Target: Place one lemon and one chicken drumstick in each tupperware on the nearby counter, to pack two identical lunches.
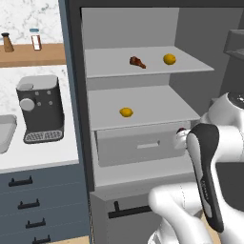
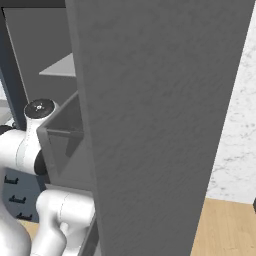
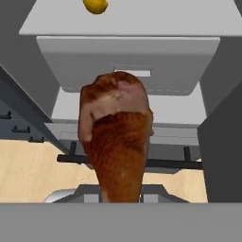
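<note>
My gripper (image 3: 120, 194) is shut on a reddish-brown chicken drumstick (image 3: 118, 137), bulbous end away from the hand, and the fingertips show on either side of its thin end. I hold it in front of the open fridge's grey drawer (image 3: 127, 64), below the lower shelf. A lemon (image 3: 96, 4) lies on that lower shelf (image 1: 126, 112). On the upper shelf rest another chicken drumstick (image 1: 137, 62) and a second lemon (image 1: 169, 59). A grey tupperware (image 1: 5, 133) shows partly at the left edge, on the white counter (image 1: 47, 155).
A dark coffee machine (image 1: 40, 109) stands on the counter beside the tupperware. The fridge's left wall (image 1: 76, 95) separates the shelves from the counter. The open fridge door (image 2: 160, 125) stands close on the right. Blue-grey drawers (image 1: 28, 205) sit under the counter.
</note>
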Robot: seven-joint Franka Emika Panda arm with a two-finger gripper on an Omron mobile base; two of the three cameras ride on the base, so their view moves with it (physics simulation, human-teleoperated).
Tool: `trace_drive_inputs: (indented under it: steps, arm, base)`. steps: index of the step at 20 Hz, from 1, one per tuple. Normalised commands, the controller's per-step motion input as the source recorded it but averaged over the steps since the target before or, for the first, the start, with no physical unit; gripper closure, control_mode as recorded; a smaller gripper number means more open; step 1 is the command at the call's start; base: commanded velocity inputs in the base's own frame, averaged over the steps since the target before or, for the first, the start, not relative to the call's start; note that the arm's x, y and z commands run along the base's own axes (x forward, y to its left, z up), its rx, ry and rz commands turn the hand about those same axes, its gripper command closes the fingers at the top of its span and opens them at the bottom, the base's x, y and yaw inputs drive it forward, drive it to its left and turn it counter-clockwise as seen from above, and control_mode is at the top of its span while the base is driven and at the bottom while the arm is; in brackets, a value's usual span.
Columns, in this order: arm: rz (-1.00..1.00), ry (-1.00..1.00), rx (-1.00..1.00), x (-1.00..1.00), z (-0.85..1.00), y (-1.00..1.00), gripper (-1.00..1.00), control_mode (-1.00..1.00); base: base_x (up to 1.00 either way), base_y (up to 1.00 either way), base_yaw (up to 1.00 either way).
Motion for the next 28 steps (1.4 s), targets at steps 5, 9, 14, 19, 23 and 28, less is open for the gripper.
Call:
trace_drive_inputs:
  steps: [5, 9, 14, 19, 23, 28]
  arm:
    - [0.00, 0.00, 0.00, -0.14, 0.00, 0.00, 1.00, 1.00]
    - [0.00, 0.00, 0.00, 0.00, 0.00, 0.00, 1.00, 1.00]
    - [0.00, 0.00, 0.00, 0.00, 0.00, 0.00, 1.00, 1.00]
    - [0.00, 0.00, 0.00, 0.00, 0.00, 0.00, 1.00, 1.00]
    - [0.00, 0.00, 0.00, 0.00, 0.00, 0.00, 1.00, 1.00]
    - [0.00, 0.00, 0.00, 0.00, 0.00, 0.00, 1.00, 1.00]
  base:
    - [-0.20, 0.12, 0.00]
    - [-0.54, 0.87, 0.00]
    - [-0.25, 1.00, 0.00]
    - [-0.03, 1.00, 0.00]
    - [0.08, 1.00, 0.00]
    - [0.51, 1.00, 0.00]
